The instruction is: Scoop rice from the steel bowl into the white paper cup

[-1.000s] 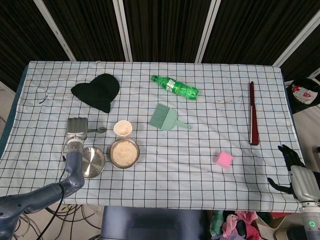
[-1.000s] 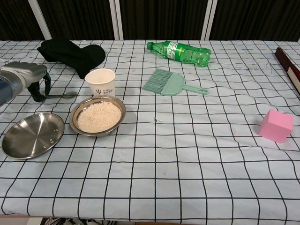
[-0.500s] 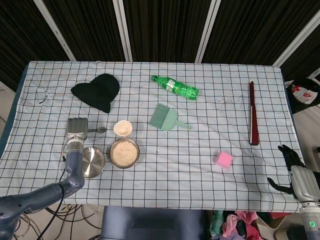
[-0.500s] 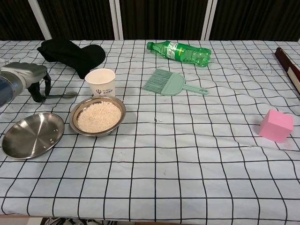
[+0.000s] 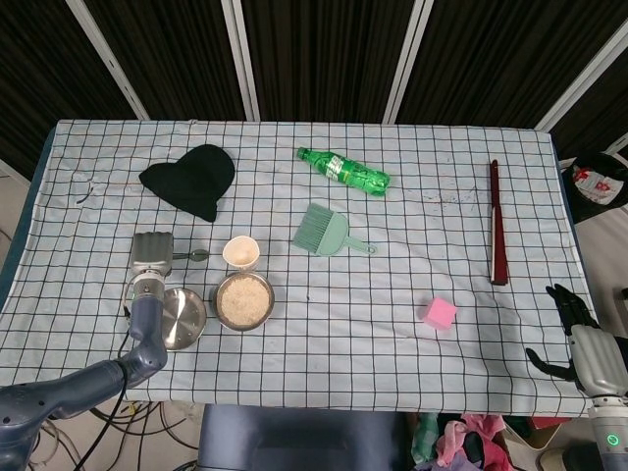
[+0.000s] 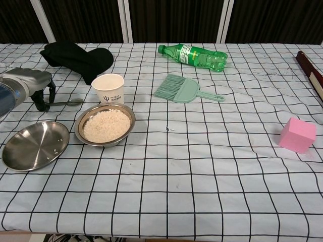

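Well, the checked tablecloth (image 6: 202,166) spreads widest under everything. On it the steel bowl (image 6: 105,125) of rice sits just in front of the white paper cup (image 6: 108,88), touching or nearly so. My left hand (image 6: 31,85) curls down over the spoon (image 6: 68,102) handle beside the cup — whether it actually grips, I cannot tell. My right hand (image 5: 577,339) hangs off the table edge, fingers apart, holding nothing.

The white paper cup (image 6: 108,88) and green bottle (image 6: 193,56) carry print too small to read.
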`<state>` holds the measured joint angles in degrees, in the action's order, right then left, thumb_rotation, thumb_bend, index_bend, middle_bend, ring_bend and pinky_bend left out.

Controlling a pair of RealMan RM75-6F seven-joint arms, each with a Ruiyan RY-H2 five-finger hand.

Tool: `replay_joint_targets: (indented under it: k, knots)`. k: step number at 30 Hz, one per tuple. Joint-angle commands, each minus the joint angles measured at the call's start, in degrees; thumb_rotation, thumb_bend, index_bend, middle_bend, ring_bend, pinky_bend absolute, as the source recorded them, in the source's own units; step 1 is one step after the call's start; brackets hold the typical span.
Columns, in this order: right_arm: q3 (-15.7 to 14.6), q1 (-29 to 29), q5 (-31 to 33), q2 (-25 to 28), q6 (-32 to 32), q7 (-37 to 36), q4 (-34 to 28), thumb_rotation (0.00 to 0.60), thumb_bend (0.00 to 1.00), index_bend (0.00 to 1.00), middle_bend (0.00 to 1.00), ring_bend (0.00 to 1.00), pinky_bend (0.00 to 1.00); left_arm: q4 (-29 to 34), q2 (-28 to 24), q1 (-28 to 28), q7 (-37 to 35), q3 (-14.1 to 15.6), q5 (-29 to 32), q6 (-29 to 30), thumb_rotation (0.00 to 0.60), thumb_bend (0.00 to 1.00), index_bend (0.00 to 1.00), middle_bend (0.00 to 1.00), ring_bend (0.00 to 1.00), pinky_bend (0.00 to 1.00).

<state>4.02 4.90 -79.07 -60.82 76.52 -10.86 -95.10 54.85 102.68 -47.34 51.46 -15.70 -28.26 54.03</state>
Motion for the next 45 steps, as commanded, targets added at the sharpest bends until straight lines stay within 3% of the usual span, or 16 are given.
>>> replay_joint_targets:
  k: [1, 23, 36, 45]
  knots:
    - [-0.01, -0.01, 0.02, 0.0, 0.0, 0.03, 0.02, 0.6, 0.21, 0.0, 0.0, 0.0, 0.21, -0.04, 0.02, 0.05, -0.02, 0.01, 0.04, -0.04, 0.6, 0.39, 0.51, 1.0, 1.0, 1.0]
    - [0.02, -0.07, 0.02, 0.08, 0.02, -0.22, -0.04, 0.6, 0.22, 0.0, 0.0, 0.0, 0.21, 3.68, -1.99, 0.57, -1.46, 0.4, -3.71, 2.28, 0.6, 0.42, 0.55, 1.0, 1.0, 1.0]
    - [0.09, -0.11, -0.04, 0.03, 0.22, -0.21, 0.07, 0.6, 0.22, 0.0, 0.0, 0.0, 0.21, 18.88, -10.48, 2.16, 0.91, 3.65, -10.84, 9.18, 0.6, 0.45, 0.67, 1.0, 1.0, 1.0]
    - [0.22, -0.17, -0.16, -0.05, 0.52, -0.56, 0.16, 0.6, 0.22, 0.0, 0.0, 0.0, 0.21, 32.89, -17.47, 2.94, 4.75, 7.77, -20.07, 15.27, 0.6, 0.48, 0.74, 1.0, 1.0, 1.0]
